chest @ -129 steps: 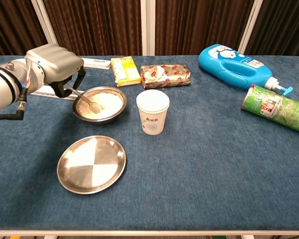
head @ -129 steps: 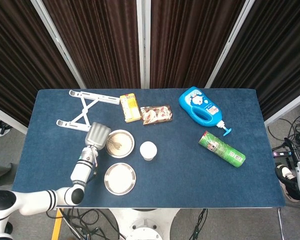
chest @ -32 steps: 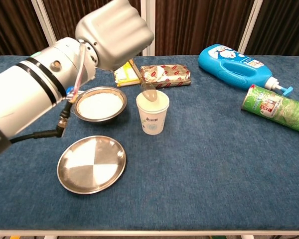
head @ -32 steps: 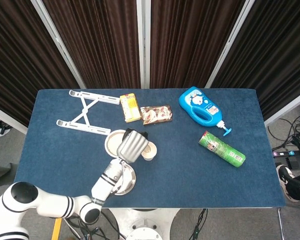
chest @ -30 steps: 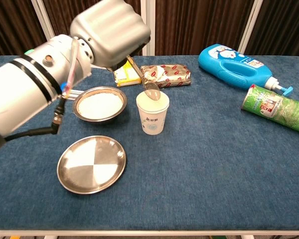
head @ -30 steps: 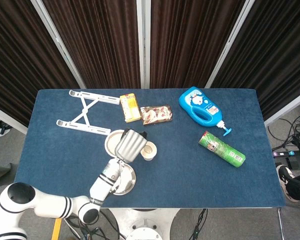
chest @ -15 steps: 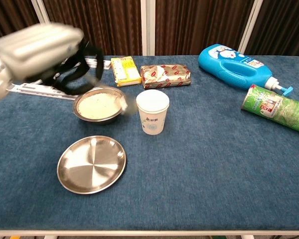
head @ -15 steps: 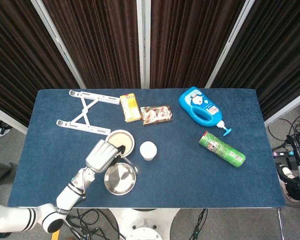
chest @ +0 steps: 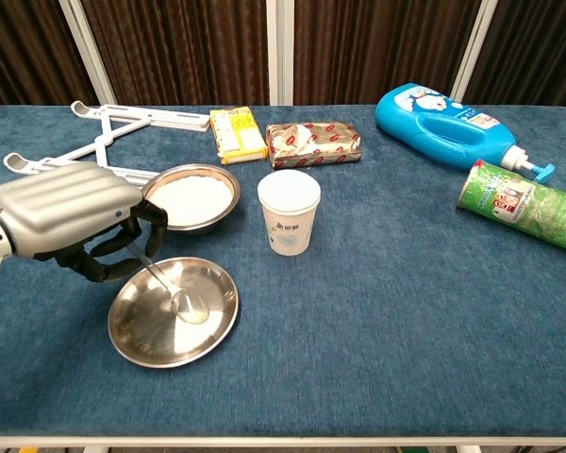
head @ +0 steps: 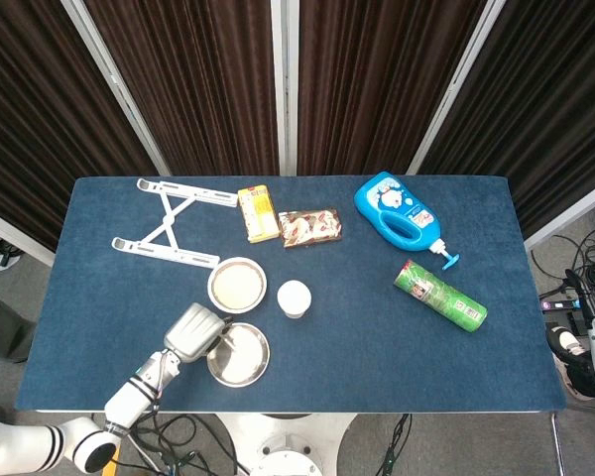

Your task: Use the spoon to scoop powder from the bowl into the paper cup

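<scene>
My left hand (chest: 71, 219) (head: 192, 332) hovers at the near left of the table and grips the spoon (chest: 174, 290), its fingers curled around the handle. The spoon's tip (chest: 192, 307) rests on the flat steel plate (chest: 141, 340) (head: 254, 369). Behind the plate sits the steel bowl (chest: 191, 196) (head: 237, 284) of pale powder. The white paper cup (chest: 289, 212) (head: 294, 297) stands upright to the right of the bowl. In the head view the hand covers most of the spoon. My right hand shows in neither view.
A white folding stand (chest: 94, 132) lies at the far left. A yellow packet (chest: 237, 134) and a wrapped snack (chest: 313, 143) lie behind the cup. The blue bottle (chest: 453, 123) and green can (chest: 524, 206) lie at the right.
My left hand brought the spoon back from over the cup, past the bowl, and down toward me. The spoon's tip now lies on the flat plate.
</scene>
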Controlling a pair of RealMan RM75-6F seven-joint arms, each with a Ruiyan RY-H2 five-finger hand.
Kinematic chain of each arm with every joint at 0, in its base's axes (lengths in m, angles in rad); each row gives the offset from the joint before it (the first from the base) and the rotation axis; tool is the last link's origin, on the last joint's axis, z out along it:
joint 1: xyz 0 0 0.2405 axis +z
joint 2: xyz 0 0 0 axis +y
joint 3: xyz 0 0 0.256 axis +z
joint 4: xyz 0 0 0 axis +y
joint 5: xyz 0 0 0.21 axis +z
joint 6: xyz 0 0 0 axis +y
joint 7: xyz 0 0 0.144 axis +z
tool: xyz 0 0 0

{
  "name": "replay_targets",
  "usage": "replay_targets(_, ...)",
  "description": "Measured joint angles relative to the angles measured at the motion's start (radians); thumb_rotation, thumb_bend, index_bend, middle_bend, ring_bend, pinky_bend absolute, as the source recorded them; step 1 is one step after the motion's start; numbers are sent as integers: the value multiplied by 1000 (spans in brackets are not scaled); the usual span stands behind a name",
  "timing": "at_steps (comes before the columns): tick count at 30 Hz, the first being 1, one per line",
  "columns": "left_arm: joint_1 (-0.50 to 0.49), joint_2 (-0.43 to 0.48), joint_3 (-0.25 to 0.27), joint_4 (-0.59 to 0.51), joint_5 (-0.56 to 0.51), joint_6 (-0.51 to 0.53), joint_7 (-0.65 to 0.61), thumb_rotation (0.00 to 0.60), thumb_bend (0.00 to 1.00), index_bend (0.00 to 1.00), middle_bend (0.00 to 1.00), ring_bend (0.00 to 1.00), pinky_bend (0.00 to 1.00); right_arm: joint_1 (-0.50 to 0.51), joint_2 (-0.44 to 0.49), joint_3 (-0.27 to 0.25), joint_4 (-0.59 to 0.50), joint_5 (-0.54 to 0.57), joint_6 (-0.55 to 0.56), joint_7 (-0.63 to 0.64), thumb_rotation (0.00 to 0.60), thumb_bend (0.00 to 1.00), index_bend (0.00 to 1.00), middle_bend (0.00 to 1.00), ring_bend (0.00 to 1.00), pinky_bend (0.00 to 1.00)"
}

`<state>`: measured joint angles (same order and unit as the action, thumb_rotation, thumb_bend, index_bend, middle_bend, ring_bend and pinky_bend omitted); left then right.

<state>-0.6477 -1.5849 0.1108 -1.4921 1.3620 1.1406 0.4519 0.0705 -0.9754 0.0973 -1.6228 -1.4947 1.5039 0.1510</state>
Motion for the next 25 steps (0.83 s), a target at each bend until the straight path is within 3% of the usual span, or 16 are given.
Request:
replay_targets(5,12,2,-11,-37,-36,-32,40,600,289,324,899,886,1000,-1,-2,-1,0,1,0,0,600,228,0,188,0,0)
replay_targets(8,28,4,-26,-54,-44,-14,39,600,174,278,892,880,1000,-2,-1,-1,1,2,0,2,600,228,0,188,0,0)
replay_targets(12,68,29,-61,-87,-60,51,-5,600,142,270,832,805,964,-1,-1,-6,4,2,-9,4,600,228,0,187,0,0)
replay_targets(16,128,88,-110,-106,-104,133,-90,600,142,311,743,686,814,2,-2,-16,9,3,-34,7,600,228,0,180,0,0)
replay_targets(19,194,145,-142,-95,-140,212,-154,600,142,354,649,530,640,6,-8,-23,18,3,-49,13,600,231,0,164,0,0)
replay_targets(22,262,186,-150,-52,-154,263,-218,600,142,353,468,315,420,10,-17,-28,28,-3,-59,24,600,232,0,132,0,0)
replay_targets(25,329,226,-141,1,-160,309,-255,600,142,335,346,215,301,13,-29,-33,42,-13,-62,34,600,233,0,111,0,0)
